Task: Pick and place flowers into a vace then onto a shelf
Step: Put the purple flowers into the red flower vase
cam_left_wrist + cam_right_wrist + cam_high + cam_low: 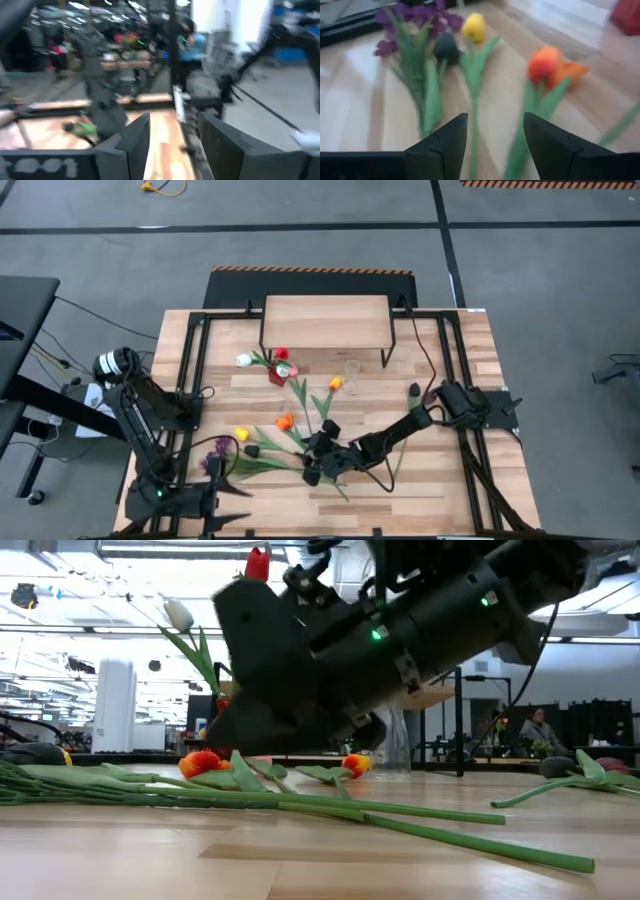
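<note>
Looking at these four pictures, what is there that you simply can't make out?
- Low view: the right arm fills the middle, hiding the table behind it and most of the shelf.
- Left wrist view: motion blur smears the room, including a person in blue.
- Right wrist view: part of the stem of the orange tulip vanishes behind the right finger.
- High view: the clear glass is too small to tell its contents.
</note>
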Controlling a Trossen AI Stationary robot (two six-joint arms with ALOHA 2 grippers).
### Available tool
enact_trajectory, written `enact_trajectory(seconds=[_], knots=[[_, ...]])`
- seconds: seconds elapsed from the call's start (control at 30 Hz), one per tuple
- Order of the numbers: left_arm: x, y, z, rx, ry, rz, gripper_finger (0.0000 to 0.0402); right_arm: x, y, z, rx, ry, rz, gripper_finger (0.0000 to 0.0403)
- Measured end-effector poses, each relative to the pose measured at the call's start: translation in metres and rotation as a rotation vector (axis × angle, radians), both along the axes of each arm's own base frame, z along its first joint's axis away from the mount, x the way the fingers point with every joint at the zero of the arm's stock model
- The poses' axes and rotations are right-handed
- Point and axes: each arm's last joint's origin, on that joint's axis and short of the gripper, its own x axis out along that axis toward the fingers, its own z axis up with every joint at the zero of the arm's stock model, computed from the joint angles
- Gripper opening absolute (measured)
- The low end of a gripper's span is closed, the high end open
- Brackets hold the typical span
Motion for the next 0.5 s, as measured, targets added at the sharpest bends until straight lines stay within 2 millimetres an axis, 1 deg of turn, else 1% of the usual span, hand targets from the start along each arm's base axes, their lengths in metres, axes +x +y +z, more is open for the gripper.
enact_trajectory(seconds=[0.07,0.13,0.2,0.33,0.4,0.5], knots=[[-0.002,-0.002,-0.006,0.012,0.02,0.006,0.0158,0.0,0.001,-0.004,-0.027,0.021,0.018,0.0187],[-0.004,0.0,-0.003,-0.042,0.015,0.055,0.0158,0.002,0.001,-0.007,-0.047,0.029,0.041,0.0188],[-0.004,0.001,-0.003,-0.05,0.016,0.097,0.0158,0.003,0.001,-0.008,-0.072,0.039,0.057,0.0189],[-0.001,0.0,-0.008,-0.049,0.023,0.127,0.0158,0.008,0.005,0.0,-0.096,-0.003,0.103,0.0187],[0.0,-0.001,-0.012,-0.054,0.027,0.13,0.0158,0.01,0.009,0.005,-0.113,-0.029,0.147,0.0186],[0.0,-0.001,-0.012,-0.087,0.027,0.13,0.0158,0.016,0.018,0.016,-0.117,-0.063,0.234,0.0183]])
